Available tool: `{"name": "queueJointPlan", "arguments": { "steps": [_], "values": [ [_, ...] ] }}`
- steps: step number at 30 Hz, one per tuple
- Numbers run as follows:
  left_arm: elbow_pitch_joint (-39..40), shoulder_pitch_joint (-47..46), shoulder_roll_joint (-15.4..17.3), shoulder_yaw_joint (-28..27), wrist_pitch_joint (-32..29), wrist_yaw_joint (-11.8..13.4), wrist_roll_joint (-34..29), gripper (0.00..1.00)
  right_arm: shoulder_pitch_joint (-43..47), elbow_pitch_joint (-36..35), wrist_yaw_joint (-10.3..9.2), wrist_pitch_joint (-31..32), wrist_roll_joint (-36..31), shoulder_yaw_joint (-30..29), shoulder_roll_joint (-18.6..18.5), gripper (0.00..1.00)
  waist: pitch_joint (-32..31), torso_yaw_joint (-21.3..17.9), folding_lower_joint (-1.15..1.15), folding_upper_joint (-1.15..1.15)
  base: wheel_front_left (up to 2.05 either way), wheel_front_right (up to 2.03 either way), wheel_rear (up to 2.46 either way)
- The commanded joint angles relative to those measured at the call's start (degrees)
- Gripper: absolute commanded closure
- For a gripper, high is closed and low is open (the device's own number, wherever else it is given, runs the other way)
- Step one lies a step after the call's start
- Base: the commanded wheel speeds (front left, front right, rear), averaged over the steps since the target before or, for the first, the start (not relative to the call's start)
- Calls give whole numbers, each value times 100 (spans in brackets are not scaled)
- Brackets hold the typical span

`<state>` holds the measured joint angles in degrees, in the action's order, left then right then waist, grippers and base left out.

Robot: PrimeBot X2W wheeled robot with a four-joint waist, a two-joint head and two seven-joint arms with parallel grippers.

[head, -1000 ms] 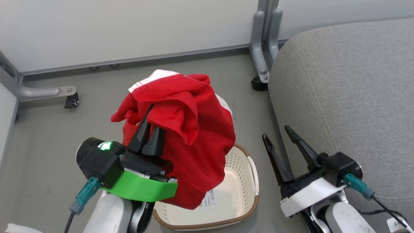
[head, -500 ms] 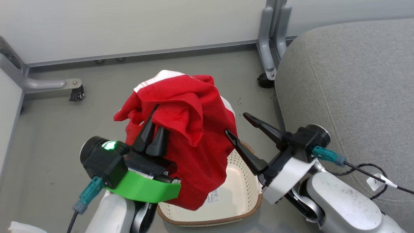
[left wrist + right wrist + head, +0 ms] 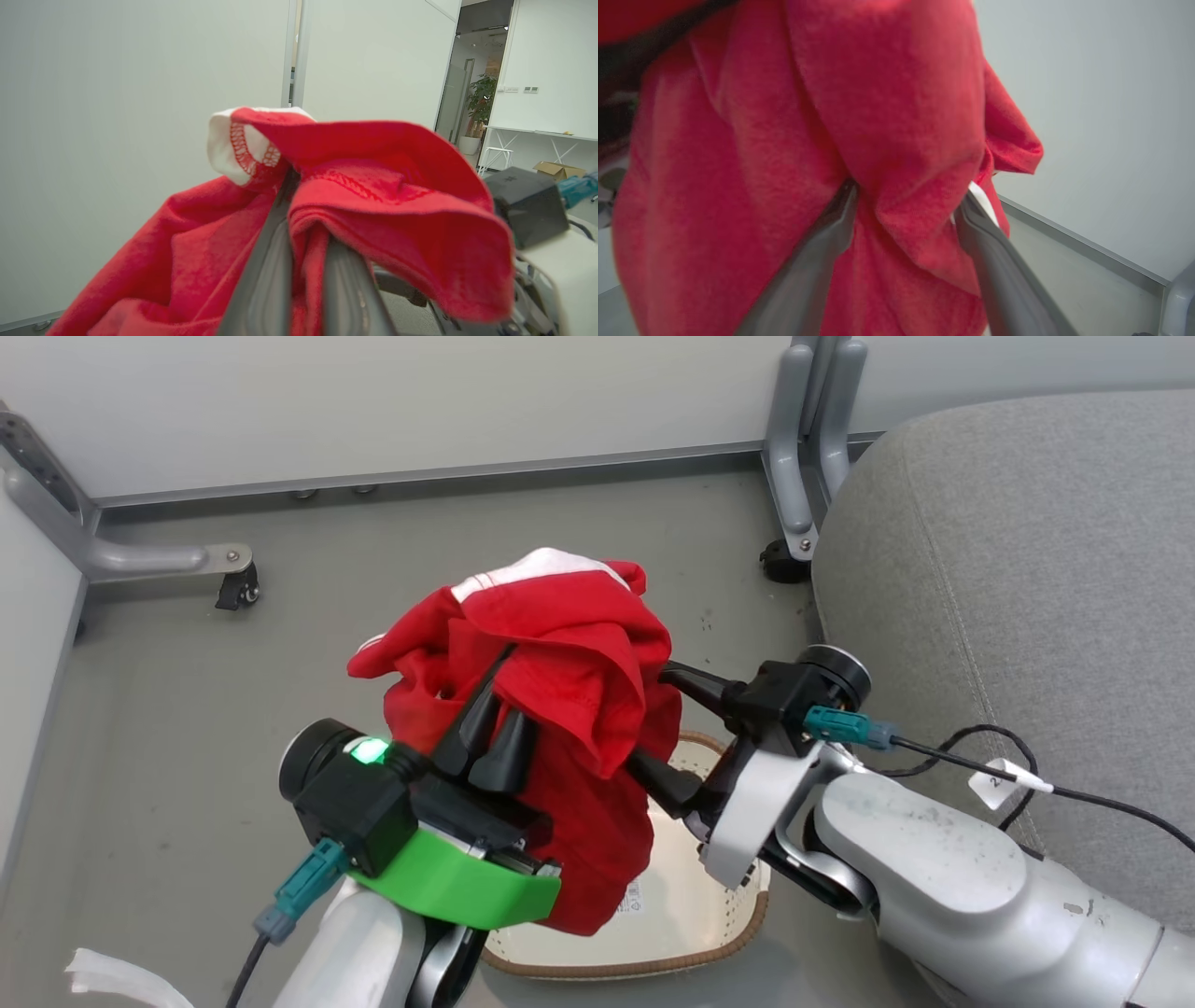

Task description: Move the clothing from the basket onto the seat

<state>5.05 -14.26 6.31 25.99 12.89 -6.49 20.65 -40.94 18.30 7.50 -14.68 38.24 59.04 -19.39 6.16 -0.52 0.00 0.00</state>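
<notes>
- clothing [image 3: 579, 644]: red with a white band at one hem, hanging bunched in the air above the basket [image 3: 695, 915]. its lowest fold dangles in front of the basket's left part and hides it.
- handling, as i judge it: light, limp and not fragile. it will sag and swing when carried, and a loose fold could drag on the basket rim. the soft knit should grip well rather than slip. a thick bunched fold is a safer hold than a single thin hem, and a second hold on the hanging side would stop it trailing.
- left gripper [image 3: 495, 719]: jaws almost together, pinching a fold near the top of the bundle, with cloth draped over both fingers.
- right gripper [image 3: 665, 728]: jaws wide, one finger on each side of a hanging fold at the bundle's right, not closed on it.
- seat [image 3: 1027, 569]: grey cushion to the right, apart from the clothing.
- floor [image 3: 187, 709]: the basket stands on it, near the seat's edge.
</notes>
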Motion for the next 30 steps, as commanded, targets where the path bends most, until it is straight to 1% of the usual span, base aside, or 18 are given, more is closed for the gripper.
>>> {"name": "queueJointPlan", "arguments": {
  "steps": [1,4,10,15,16,17,18,30],
  "values": [
    [-12,-111,9,13,2,-11,36,100,-134,54,-2,-36,46,83,4,0,1,4,0,0,0,0,0],
    [-30,-130,21,77,-10,-23,49,100,-356,152,-2,-49,106,273,56,0,4,9,0,0,0,0,0],
    [-54,-171,47,154,-35,-38,114,100,-559,20,-2,-55,97,315,166,0,15,24,0,0,0,0,0],
    [-67,-195,68,216,-57,-48,152,100,-628,-85,-2,-54,76,431,183,0,30,36,0,0,0,0,0],
    [-67,-205,71,223,-52,-48,160,100,-636,-92,-2,-54,103,466,177,7,33,39,0,0,0,0,0],
    [-67,-212,72,229,-47,-49,159,100,-637,-102,-2,-55,135,503,178,86,34,42,0,0,0,0,0],
    [-68,-216,72,234,-46,-49,168,100,-640,-105,-1,-54,179,572,172,100,40,46,0,0,0,0,0],
    [-109,-206,104,221,-13,36,216,100,-751,-127,-1,-55,488,784,105,100,43,28,0,0,0,0,0]
  ]
}}
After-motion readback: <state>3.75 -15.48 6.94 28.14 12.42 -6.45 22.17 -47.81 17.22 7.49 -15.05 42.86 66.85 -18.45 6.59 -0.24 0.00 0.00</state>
